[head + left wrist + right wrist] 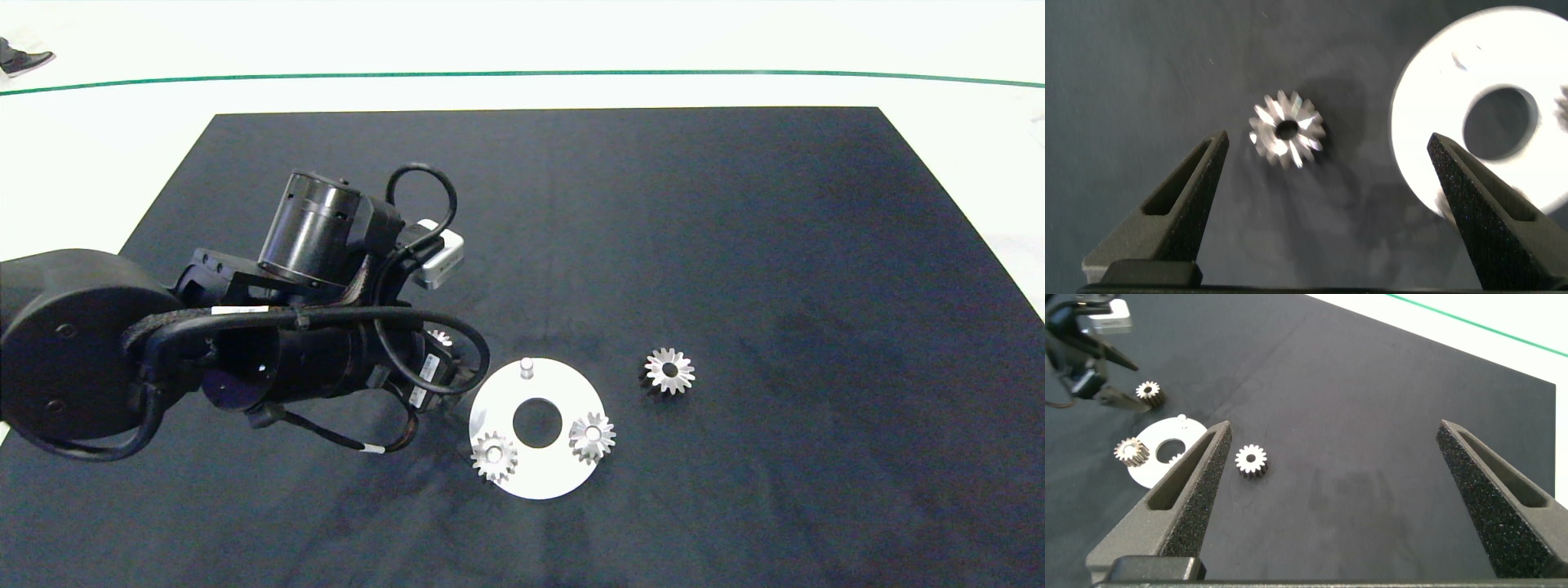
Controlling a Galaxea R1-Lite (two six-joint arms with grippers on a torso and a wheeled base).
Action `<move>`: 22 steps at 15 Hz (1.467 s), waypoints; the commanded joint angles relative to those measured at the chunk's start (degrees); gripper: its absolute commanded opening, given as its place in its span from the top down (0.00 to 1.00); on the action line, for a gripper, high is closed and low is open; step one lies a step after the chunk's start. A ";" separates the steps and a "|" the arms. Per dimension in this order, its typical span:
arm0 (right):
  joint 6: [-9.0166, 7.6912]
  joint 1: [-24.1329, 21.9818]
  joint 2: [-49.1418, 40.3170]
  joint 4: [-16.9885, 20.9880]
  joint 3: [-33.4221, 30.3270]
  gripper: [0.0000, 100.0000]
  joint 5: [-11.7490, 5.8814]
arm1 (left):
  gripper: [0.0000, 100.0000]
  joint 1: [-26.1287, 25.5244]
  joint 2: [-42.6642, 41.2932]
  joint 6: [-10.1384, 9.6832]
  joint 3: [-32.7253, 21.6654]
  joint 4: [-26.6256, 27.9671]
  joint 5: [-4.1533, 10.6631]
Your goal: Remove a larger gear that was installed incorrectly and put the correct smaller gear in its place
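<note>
My left gripper hangs wide open above the small silver stubby-toothed gear lying on the dark bench just beside the white round plate, whose upper peg is bare. The wide silver pointed-tooth gear already lies off the plate, so the fetching step is in hand; next I judge I must descend centred and close. My right gripper waits wide open, well apart.

Four silver gears show: one smaller gear between the left fingers, two gears on the single white disc, and one larger gear alone on the mat, seemingly the widest. One bare peg stands on the disc.
</note>
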 commanded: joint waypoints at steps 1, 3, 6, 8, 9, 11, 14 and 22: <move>-0.14 0.03 0.41 0.00 0.08 0.00 -0.08 | 0.00 0.49 3.72 0.06 -2.47 0.45 0.11; -0.14 0.03 0.41 0.00 0.08 0.00 -0.08 | 0.01 0.49 4.42 0.06 -2.47 0.45 0.02; -0.14 0.03 0.41 0.00 0.08 0.00 0.01 | 0.07 0.49 4.69 -0.11 -2.65 0.53 -0.25; -0.14 0.03 0.41 0.00 0.08 0.00 0.01 | 0.11 1.63 4.86 -0.11 -2.47 0.53 -0.42; -0.14 0.03 0.41 0.00 0.08 0.00 0.01 | 0.13 1.81 5.13 -0.11 -2.56 0.53 -0.68; -0.14 0.03 0.23 -0.08 0.08 0.00 0.01 | 0.17 3.30 5.57 -0.11 -2.56 0.53 -1.21; -0.14 0.03 0.14 -0.08 -0.01 0.00 0.19 | 0.23 3.92 5.65 -0.20 -2.47 0.53 -1.39; -0.14 0.03 0.14 -0.17 -0.01 0.00 0.45 | 0.40 3.57 6.36 -0.73 -2.39 0.36 -1.39</move>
